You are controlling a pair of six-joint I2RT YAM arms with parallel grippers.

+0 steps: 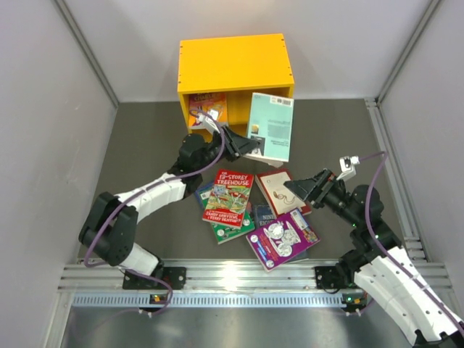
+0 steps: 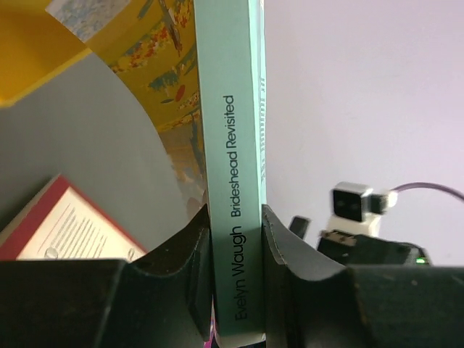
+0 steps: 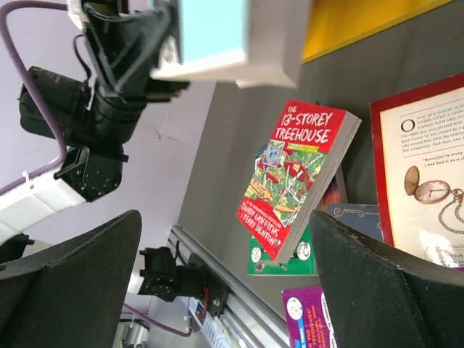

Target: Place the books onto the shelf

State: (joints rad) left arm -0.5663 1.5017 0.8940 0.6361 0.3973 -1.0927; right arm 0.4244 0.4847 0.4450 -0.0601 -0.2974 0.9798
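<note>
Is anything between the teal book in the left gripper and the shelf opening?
Nothing visible. The teal book sits right at the shelf's right opening; the one shelved book is on the left.

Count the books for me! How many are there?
7 showing: one book inside the yellow shelf, one mint-green book gripped by the left claw, and five in the pile on the table. More may hide underneath.

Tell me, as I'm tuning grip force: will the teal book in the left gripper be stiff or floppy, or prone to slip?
Probably stiff: the teal book juts straight out of the left gripper without bending. Likely light, as one pinch carries it. It might pivot, since the fingers clamp only one end.
</note>
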